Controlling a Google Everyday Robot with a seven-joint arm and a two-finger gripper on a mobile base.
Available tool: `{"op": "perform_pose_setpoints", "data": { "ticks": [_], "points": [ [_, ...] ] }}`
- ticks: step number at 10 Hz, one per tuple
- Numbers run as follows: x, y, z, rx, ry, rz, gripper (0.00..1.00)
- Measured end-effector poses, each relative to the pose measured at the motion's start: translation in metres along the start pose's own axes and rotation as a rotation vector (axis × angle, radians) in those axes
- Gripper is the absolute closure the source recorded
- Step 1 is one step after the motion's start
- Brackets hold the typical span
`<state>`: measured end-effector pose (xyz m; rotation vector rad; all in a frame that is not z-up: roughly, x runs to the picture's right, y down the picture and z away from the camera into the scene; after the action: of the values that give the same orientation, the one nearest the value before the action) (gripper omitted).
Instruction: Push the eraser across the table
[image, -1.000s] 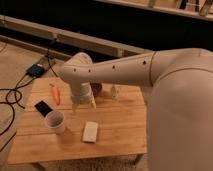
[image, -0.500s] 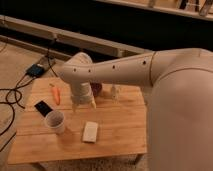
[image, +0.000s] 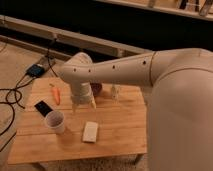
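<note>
The big white arm (image: 130, 75) reaches in from the right and bends down over the wooden table (image: 120, 127). Its gripper (image: 83, 106) hangs well above the tabletop near the middle, holding nothing; whether it is spread or pressed together cannot be told. A white cup (image: 55, 121) stands below and left of the gripper in the view, nearer the front edge. A whitish block (image: 90, 131) lies in front of the gripper. An orange carrot (image: 56, 94) lies to its left. The black eraser (image: 44, 107) lies flat farther left, beyond the cup and apart from the gripper.
</note>
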<state>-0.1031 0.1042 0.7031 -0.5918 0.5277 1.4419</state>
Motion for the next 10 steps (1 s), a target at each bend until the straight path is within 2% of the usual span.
{"op": "perform_pose_setpoints", "data": {
  "ticks": [8, 9, 10],
  "points": [
    [-0.001, 0.001, 0.001, 0.002, 0.0, -0.002, 0.35],
    [-0.006, 0.003, 0.003, 0.01, -0.004, -0.019, 0.35],
    [-0.013, 0.016, 0.006, 0.006, -0.006, -0.062, 0.35]
  ]
}}
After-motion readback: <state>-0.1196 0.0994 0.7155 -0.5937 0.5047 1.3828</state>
